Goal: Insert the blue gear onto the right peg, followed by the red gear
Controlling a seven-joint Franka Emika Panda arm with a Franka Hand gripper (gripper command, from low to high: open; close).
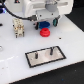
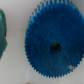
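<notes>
The blue gear lies directly beneath the end effector; its grip cannot be told.

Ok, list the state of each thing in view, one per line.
blue gear: flat on the table, under the gripper, not on a peg.
red gear: on the table, untouched.
right peg: upright, bare.
gripper: above the blue gear; jaws hidden.
</notes>
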